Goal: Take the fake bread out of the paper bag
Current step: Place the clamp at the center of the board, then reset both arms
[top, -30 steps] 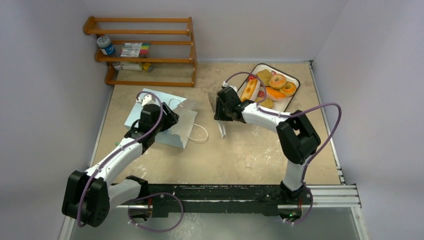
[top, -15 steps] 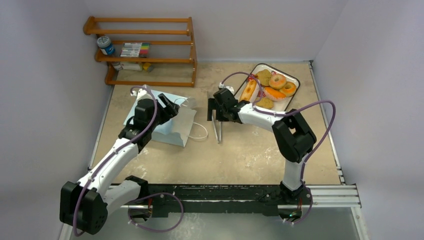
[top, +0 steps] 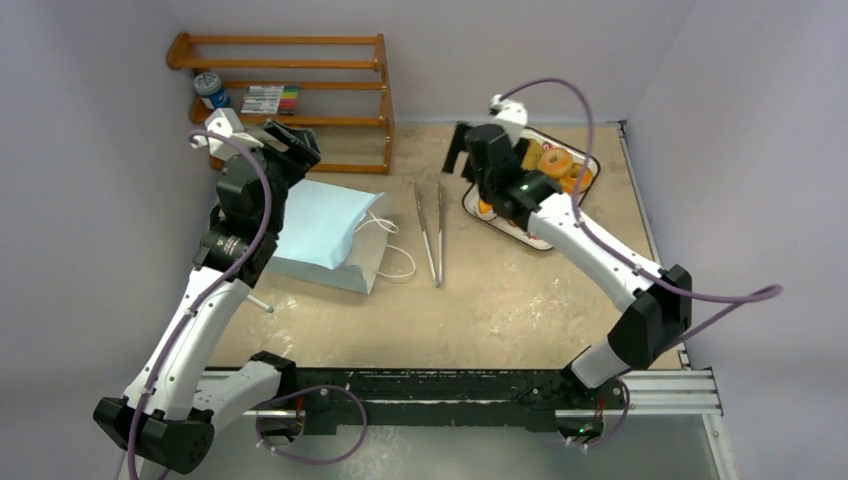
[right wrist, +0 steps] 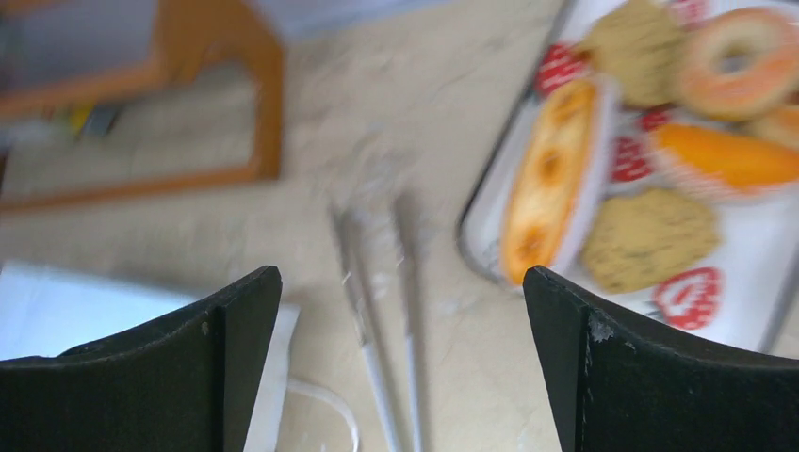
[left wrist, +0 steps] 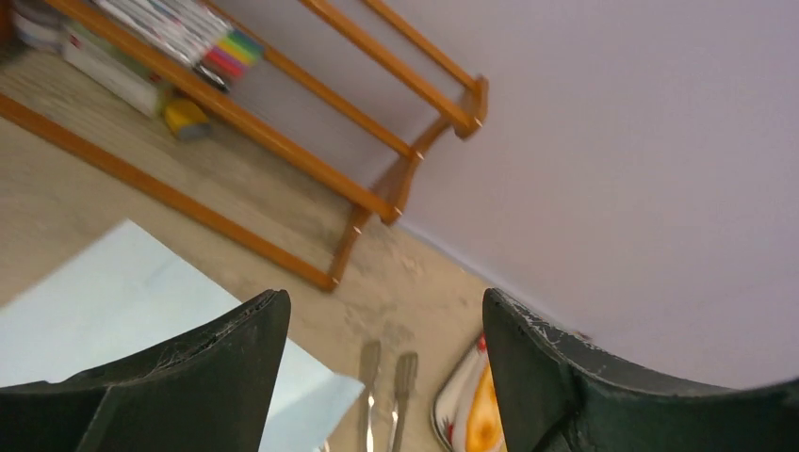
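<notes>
A: Where's the bread (top: 555,160)?
B: On the tray (right wrist: 754,254), upper right; the paper bag (top: 320,225) lies left of centre.
A: Gripping anything?
B: No, the left gripper (left wrist: 377,311) and right gripper (right wrist: 405,282) both gape, empty.

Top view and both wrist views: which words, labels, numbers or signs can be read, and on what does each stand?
No text can be read in any view.
Jar on the shelf: label too small.
Marker pack: print too small.
Tray: red prints, too blurred to show letters.
Bag: plain, no print in view.
</notes>
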Available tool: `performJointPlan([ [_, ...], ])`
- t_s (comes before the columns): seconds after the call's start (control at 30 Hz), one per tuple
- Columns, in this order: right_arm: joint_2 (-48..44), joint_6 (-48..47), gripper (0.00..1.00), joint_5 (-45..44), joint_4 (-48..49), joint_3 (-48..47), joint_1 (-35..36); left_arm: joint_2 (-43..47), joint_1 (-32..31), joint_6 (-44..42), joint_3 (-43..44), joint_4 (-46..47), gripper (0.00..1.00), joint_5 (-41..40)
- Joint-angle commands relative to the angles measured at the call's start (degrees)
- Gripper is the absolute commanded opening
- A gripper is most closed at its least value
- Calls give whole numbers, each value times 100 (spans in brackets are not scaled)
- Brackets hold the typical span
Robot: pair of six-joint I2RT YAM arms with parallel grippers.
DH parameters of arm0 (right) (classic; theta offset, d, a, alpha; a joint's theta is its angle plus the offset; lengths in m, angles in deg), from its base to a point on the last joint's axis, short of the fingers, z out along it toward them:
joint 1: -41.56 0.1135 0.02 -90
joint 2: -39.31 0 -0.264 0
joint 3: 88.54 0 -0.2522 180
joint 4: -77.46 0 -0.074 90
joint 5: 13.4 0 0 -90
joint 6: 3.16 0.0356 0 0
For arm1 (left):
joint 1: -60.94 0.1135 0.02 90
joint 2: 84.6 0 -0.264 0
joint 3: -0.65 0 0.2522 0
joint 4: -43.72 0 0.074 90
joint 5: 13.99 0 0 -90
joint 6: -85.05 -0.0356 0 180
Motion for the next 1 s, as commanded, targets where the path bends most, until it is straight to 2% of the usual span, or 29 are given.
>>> performJointPlan([
  [0.0, -166, 581, 100, -1157, -1116, -212, -1127, -356, 39, -701, 509, -130, 75, -1362],
  [0.2, -1246, 226, 100, -1767, -212, 1053, -2444, -861, 127, -1308, 564, 130, 79, -2075],
  [0.4, -1577, 73, 100, -1390, -195, 1625, -3637, -990, 861, -1290, -82, 632, 82, -1809],
  [0.73, -1802, 487, 100, -1632, -559, 1913, -3751, -575, 1371, -1328, -1118, 1188, 84, -1618],
  [0.9, -1723, 734, 97, -1750, -911, 1796, -3751, -445, 1444, -1311, -1344, 1300, 84, -1590],
  [0.97, -1745, 764, 99, -1776, -937, 1751, -3743, -431, 1444, -1295, -1370, 1300, 84, -1567],
])
